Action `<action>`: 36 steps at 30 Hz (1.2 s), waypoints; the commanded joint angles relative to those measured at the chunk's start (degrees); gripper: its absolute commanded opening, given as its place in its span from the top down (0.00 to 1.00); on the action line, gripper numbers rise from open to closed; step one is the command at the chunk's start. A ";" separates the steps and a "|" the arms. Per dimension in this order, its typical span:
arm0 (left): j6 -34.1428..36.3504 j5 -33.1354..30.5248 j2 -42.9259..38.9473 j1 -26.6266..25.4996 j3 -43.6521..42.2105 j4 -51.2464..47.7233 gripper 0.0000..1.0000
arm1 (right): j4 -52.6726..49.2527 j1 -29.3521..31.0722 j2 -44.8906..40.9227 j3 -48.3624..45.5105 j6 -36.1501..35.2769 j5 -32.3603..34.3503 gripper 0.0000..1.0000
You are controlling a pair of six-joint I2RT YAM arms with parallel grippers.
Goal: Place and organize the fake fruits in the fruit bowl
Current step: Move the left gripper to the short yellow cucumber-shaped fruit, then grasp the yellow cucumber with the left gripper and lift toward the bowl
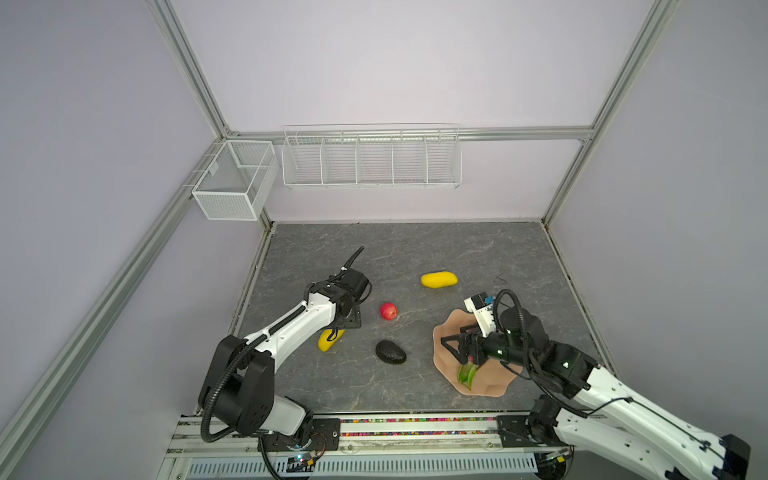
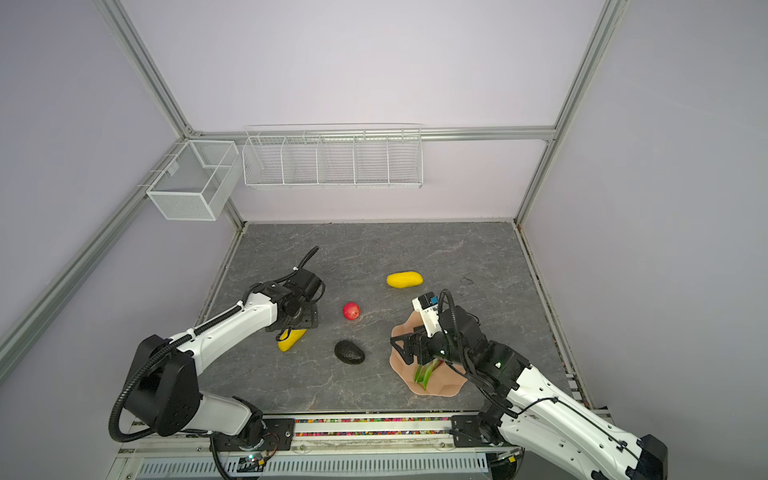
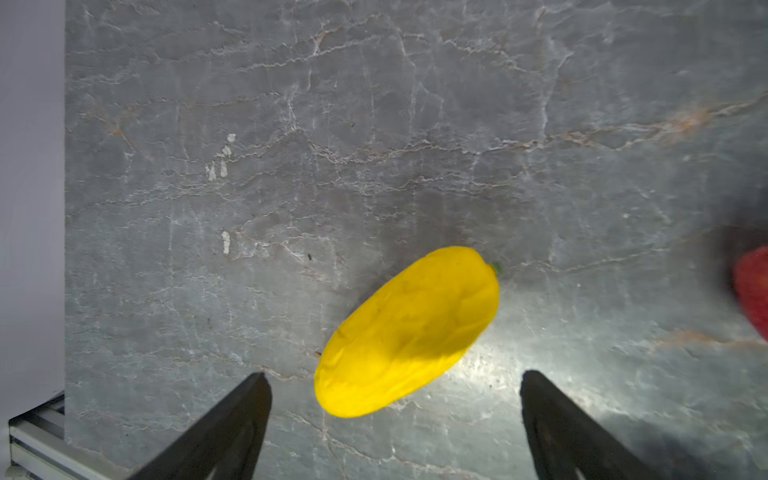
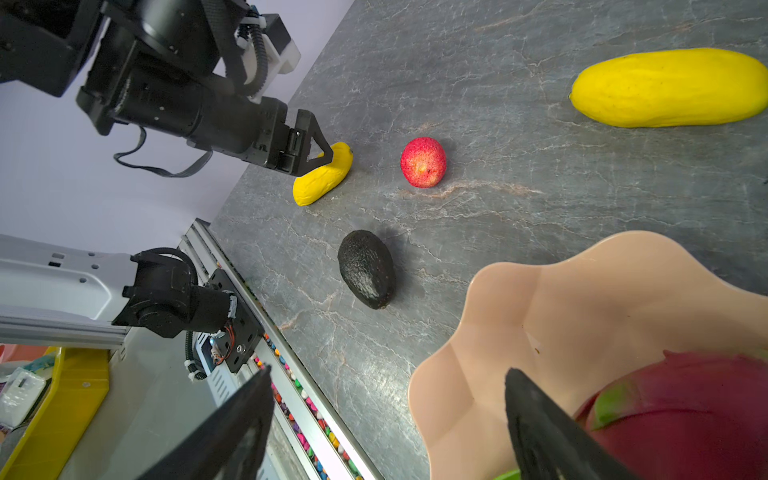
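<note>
Left wrist: gripper point(image 3: 394, 373) wide; yellow fruit point(image 3: 409, 332) (betw. jaws)

I see the magenta, green-tipped dragon fruit point(image 4: 698, 399) lying in the glossy peach-pink scalloped bowl point(image 1: 494, 384). Apart on the tabletop point(image 1: 415, 249): near yellow oblong fruit point(image 1: 328, 340), far yellow oblong fruit point(image 1: 439, 279), small red round fruit point(image 1: 388, 311), black-green avocado point(image 1: 390, 352).

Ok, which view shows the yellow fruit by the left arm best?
The left wrist view: the yellow fruit lies whole on the table, nothing covering it. In both top views and the right wrist view, the left arm hides part of it.
</note>
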 commanded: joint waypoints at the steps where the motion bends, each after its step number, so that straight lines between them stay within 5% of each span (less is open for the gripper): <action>1: 3.04 3.09 2.44 1.26 -0.85 2.44 0.07 | 1.73 0.36 0.13 0.56 -0.93 -0.73 0.12; 10: 4.05 4.45 8.79 2.73 -2.27 5.46 0.12 | 1.28 0.35 1.40 0.82 -1.33 0.13 0.12; 20: 2.84 4.88 9.10 3.19 -2.30 5.51 0.45 | 1.50 0.35 1.91 1.00 -0.75 0.41 0.12; 26: 1.62 5.28 3.59 2.80 -0.74 4.18 0.54 | -5.23 -1.32 -2.54 0.79 2.58 8.26 0.11; 32: -2.63 3.45 0.46 -6.79 6.65 -1.04 0.56 | -12.30 -9.37 -8.68 -3.06 7.83 8.58 0.11; 36: -3.90 8.55 2.61 -16.43 14.06 1.06 0.56 | -16.27 -11.17 -13.39 -5.16 9.59 8.33 0.11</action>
